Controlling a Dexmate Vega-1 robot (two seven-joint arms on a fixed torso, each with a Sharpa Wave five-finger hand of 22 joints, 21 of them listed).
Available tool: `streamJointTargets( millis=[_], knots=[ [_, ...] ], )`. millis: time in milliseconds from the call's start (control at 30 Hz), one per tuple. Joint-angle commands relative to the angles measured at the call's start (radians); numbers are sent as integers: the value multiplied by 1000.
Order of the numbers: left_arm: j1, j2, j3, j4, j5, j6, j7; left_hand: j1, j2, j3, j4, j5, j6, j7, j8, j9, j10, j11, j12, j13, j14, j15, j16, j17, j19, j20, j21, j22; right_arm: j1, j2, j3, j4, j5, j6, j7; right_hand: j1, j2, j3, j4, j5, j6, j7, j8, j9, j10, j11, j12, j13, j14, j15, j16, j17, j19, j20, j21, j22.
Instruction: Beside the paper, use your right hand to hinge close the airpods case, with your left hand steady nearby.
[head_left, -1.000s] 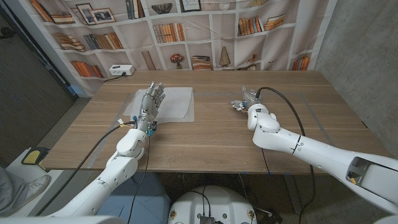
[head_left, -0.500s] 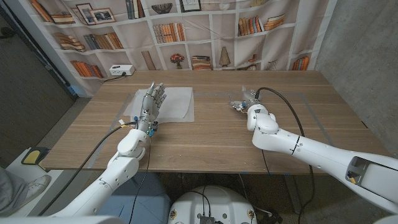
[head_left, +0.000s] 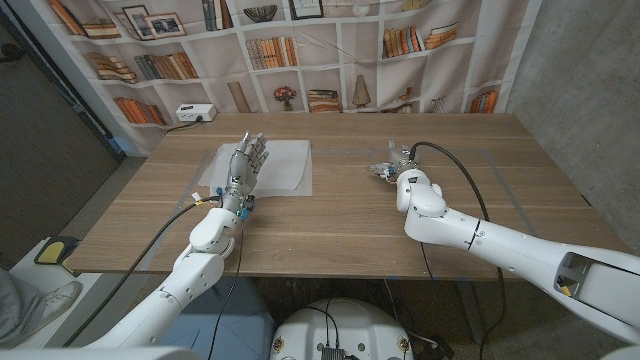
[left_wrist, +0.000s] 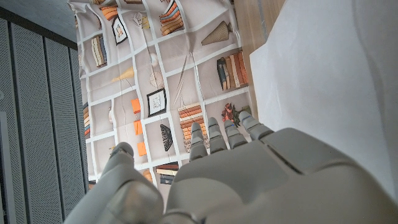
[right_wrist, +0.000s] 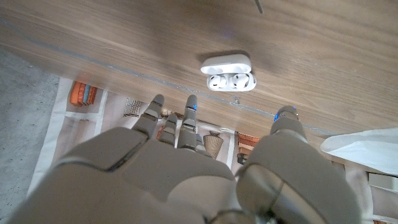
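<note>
lying open airpods case (right_wrist: 228, 73) just beyond right hand (right_wrist: 186, 168) fingers (right_wrist: 189, 115).

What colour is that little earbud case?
White, seen best in the right wrist view: airpods case.

No text, label, brand, number or sign can be read in these pictures. The book spines on the printed bookshelf backdrop (head_left: 300, 40) behind the table (head_left: 340, 215) are too small and blurred, and the airpods case (right_wrist: 228, 73) shows no marking.
</note>
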Motion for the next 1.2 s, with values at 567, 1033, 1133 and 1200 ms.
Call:
streamJointTargets(
  millis=[567,1033,1133,1200],
  knots=[
    [-3,-13,12,2,-2,10,1,-8,5,-3,-1,2,10,1,2,2,13,-1,3,4,8,-2,6,2,4,3,5,5,11,15,-4,50,6,8,17,10,8,5,-6,3,-73,14,4,5,17,12,11,7,23,17,6,2,43,9,15,3],
    [8,6,1,-26,-2,21,11,-7,7,-3,-2,3,10,4,2,2,15,1,4,4,9,-2,5,2,3,1,4,5,23,35,-29,83,-6,1,17,19,9,7,-10,3,-69,18,5,5,26,5,15,10,38,5,7,1,54,7,13,3],
    [8,9,1,-26,-3,22,6,-7,8,-3,-3,3,9,4,1,2,17,-1,4,4,9,-2,5,2,3,1,4,5,25,40,-32,89,-6,1,17,20,9,7,-11,3,-67,20,6,5,30,3,18,11,40,-1,6,0,52,5,11,3],
    [8,9,1,-25,-4,23,6,-7,8,-3,-3,3,11,4,2,2,20,1,5,4,10,-2,5,2,3,1,4,5,25,43,-34,93,-7,2,13,20,9,7,-11,3,-66,20,6,5,31,2,18,11,41,-1,6,0,51,4,10,3]
  ],
)
